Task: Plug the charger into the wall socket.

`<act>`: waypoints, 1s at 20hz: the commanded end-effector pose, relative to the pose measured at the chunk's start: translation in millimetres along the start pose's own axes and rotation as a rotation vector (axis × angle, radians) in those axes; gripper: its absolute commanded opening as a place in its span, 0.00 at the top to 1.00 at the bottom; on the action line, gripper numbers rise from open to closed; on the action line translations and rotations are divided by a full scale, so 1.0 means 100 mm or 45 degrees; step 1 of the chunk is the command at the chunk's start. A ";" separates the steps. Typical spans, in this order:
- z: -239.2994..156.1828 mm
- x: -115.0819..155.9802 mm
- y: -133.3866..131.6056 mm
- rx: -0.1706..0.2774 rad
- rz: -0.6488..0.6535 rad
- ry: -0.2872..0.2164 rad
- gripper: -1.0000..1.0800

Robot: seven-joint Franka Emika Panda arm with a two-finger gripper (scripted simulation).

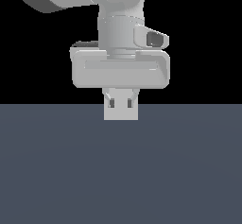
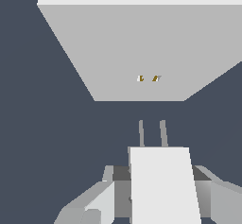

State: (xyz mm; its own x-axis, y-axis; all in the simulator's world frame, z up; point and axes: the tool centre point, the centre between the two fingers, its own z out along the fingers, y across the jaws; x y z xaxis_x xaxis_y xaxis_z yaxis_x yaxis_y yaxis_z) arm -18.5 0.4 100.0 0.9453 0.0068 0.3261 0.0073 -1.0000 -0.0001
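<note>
Wrist view, nearest: one gripper [image 2: 160,204], its two fingers [image 2: 101,202] closed narrow on either side of the single charger [image 2: 163,185].
Charger: one white block held between the fingers, with two thin grey prongs [image 2: 152,133] sticking out of its far face, side by side and parallel.
Prongs and socket: the prong tips stop short of the plate; a strip of dark floor shows between them and the plate's near edge, so they are apart, not touching.
Wall socket: one pale grey square plate [image 2: 118,53], larger than the charger, standing beyond the prongs with its face toward them.
Holes: two tiny dark slots [image 2: 148,78] close together at the middle of the plate, roughly in line with the two prongs.
Exterior view: one arm, its wide grey hand [image 1: 120,69] pointing down, fingers in front of the socket [image 1: 121,109], seen here as a small pale block just under the hand; the charger cannot be made out in this view.
Surface: one flat, plain slate-blue floor [image 1: 121,171] fills the lower half.
Room: plain black background above the floor's far edge, no walls or furniture distinguishable.
</note>
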 end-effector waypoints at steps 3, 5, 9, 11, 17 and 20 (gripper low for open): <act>0.02 0.08 0.00 0.000 0.000 0.000 1.00; 0.05 0.14 0.00 -0.001 0.000 0.000 1.00; 0.10 0.29 0.00 -0.001 0.000 0.000 1.00; 0.12 0.35 0.00 -0.002 0.001 0.000 1.00; 0.16 0.46 0.00 -0.002 0.001 -0.001 1.00; 0.16 0.46 0.00 -0.001 0.002 -0.001 1.00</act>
State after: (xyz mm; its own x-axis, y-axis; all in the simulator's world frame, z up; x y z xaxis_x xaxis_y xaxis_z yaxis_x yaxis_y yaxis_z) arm 29.1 0.3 99.8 0.9458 0.0054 0.3247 0.0056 -1.0000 0.0003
